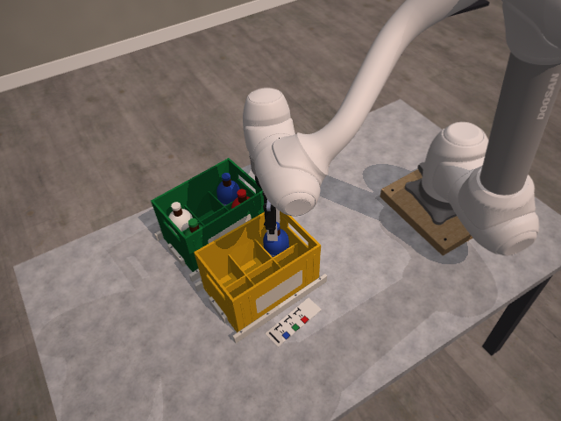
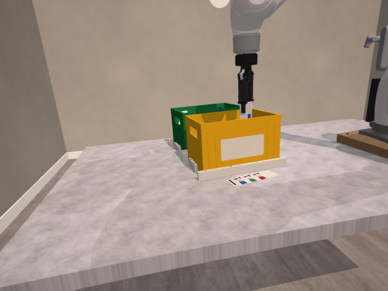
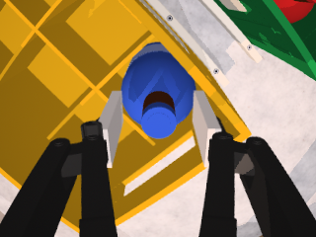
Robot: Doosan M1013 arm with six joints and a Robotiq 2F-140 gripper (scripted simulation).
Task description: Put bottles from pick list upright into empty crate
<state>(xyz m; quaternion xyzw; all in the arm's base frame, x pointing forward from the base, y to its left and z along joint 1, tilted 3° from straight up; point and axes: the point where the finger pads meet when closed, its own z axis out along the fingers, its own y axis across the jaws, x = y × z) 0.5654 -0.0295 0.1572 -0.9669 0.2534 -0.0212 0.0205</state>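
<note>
The white jointed arm reaches from its brown wooden base plate [image 1: 452, 245] near the desk's right edge. Its black gripper [image 1: 272, 235] hangs over a blue round-bodied bottle [image 1: 277, 245] standing in the yellow plastic crate [image 1: 253, 289]. Behind, the green plastic crate [image 1: 181, 226] holds four bottles.

Two crates [image 1: 253, 276], five bottles [image 1: 275, 242], one pick list [image 1: 293, 321]
</note>
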